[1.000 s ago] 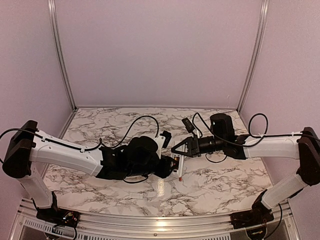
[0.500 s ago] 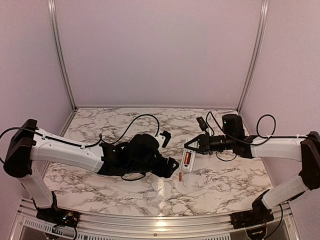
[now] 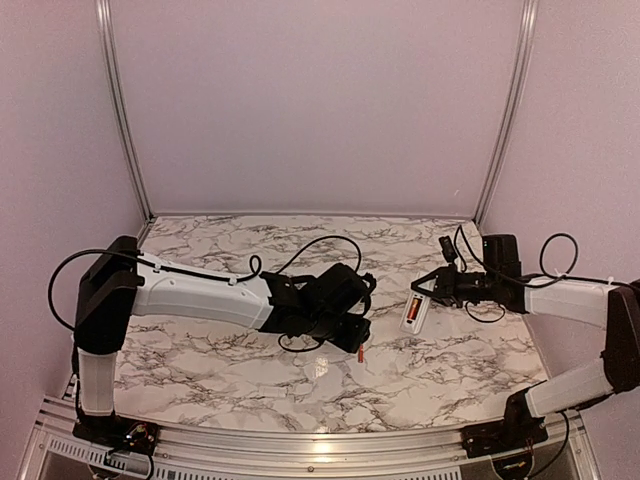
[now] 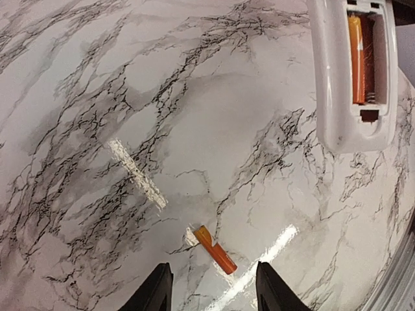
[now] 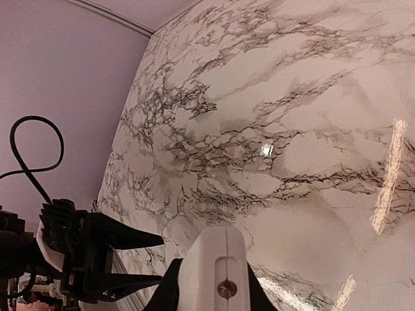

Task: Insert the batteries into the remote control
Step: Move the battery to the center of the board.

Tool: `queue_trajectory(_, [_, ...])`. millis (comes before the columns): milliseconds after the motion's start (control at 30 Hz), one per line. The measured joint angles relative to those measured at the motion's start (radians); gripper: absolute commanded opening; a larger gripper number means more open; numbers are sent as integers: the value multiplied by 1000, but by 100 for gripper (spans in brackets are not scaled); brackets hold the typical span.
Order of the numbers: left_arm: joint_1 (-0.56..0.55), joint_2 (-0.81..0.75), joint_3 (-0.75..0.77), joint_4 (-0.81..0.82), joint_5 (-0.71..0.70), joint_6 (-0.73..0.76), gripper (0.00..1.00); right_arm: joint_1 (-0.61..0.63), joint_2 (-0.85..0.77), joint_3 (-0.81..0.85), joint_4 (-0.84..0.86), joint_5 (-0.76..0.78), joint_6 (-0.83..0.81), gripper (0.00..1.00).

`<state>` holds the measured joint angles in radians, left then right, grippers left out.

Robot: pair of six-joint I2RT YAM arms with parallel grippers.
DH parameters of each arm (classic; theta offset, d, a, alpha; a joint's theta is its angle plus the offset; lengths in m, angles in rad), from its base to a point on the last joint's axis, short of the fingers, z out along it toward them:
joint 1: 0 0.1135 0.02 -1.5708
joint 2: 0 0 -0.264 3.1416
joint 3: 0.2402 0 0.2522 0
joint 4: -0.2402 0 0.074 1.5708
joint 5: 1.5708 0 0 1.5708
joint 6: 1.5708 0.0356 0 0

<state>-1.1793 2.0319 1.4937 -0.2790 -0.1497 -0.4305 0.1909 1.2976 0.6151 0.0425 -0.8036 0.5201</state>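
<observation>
Top external: has carried remote control (image 3: pixel 412 314) rightward in the clamped right gripper (image 3: pixel 424 297), one battery (image 4: pixel 355 59) seated, and set the spread left gripper (image 4: pixel 209 290) above the loose battery (image 4: pixel 216 251), likely for pickup.

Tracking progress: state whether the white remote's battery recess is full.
Half full: one orange cylindrical battery inside, another loose on the marble table.
</observation>
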Motion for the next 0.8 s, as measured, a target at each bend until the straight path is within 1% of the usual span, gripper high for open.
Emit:
queue_trajectory(167, [-4, 130, 127, -98, 9, 5, 42, -35, -22, -10, -3, -6, -5, 0])
queue_trajectory(300, [-4, 175, 185, -160, 11, 0, 38, -38, -23, -16, -3, -13, -5, 0])
queue_trajectory(600, [-5, 257, 277, -250, 19, -14, 35, -38, -23, -16, -3, -23, -5, 0])
queue_trajectory(700, [-5, 285, 298, -266, 22, -14, 31, -38, -23, -16, -3, -25, -4, 0])
queue_trajectory(767, [-6, 289, 309, -274, 24, -10, 22, -38, -23, -16, -3, -26, -2, 0])
queue_trajectory(800, [-6, 289, 310, -279, 25, -6, 20, -38, -23, -16, -2, -26, -2, 0])
